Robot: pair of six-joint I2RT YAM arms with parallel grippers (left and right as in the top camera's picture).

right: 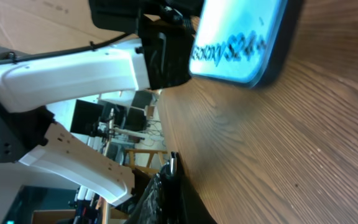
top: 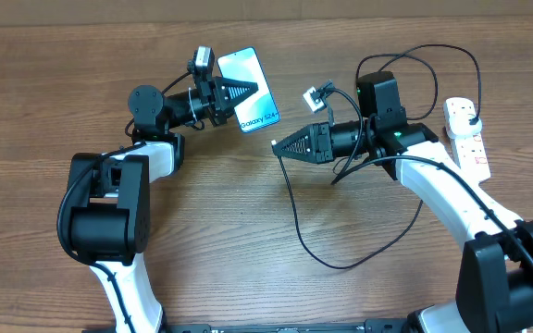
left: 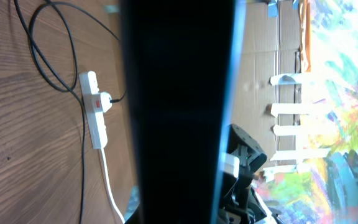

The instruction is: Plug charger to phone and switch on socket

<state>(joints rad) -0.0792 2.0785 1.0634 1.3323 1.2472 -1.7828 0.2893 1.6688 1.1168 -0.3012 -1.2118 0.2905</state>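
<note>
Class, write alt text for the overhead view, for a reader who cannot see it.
Above a wooden table, the left gripper holds the lit phone, while the right gripper, pinching the charger near its tip, points at the phone across a gap. The charger loops back to the white socket at the right edge.

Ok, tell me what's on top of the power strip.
One plug sits in the power strip, with the black charger cable running from it. Red switch marks show beside it. The socket holes under the plug are covered.
</note>
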